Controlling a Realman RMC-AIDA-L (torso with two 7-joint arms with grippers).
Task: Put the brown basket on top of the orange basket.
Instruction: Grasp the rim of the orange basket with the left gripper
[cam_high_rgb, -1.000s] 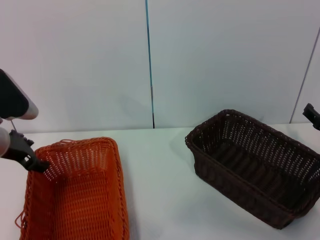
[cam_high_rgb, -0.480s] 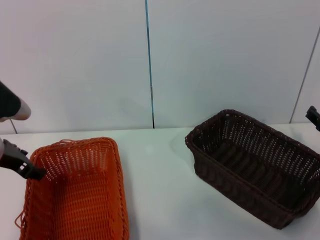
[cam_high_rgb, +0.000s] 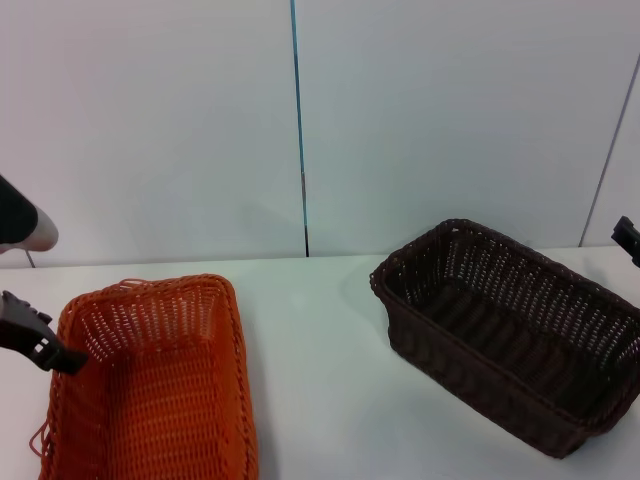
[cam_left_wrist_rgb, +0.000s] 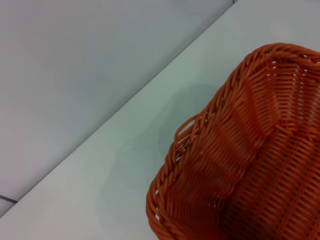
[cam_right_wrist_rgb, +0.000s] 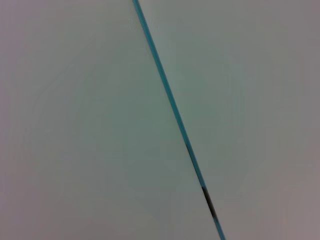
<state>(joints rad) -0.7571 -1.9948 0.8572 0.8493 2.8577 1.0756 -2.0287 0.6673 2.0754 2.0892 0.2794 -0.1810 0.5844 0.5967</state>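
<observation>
The left gripper (cam_high_rgb: 45, 350) has slid outward vs a sec ago — its tip now sits at the orange basket (cam_high_rgb: 150, 385)'s left rim; can't tell if spread or pinched. The right gripper (cam_high_rgb: 628, 238) is barely in view at the far edge, state unclear. The brown basket (cam_high_rgb: 510, 345) sits untouched on the table (cam_high_rgb: 320, 380), well apart to the right — no lift started yet.

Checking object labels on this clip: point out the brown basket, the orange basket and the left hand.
brown basket (cam_high_rgb: 500, 395), head view, near side wall.
orange basket (cam_high_rgb: 160, 410), head view, woven floor.
left hand (cam_high_rgb: 40, 348), head view, dark tip beside the orange rim.
</observation>
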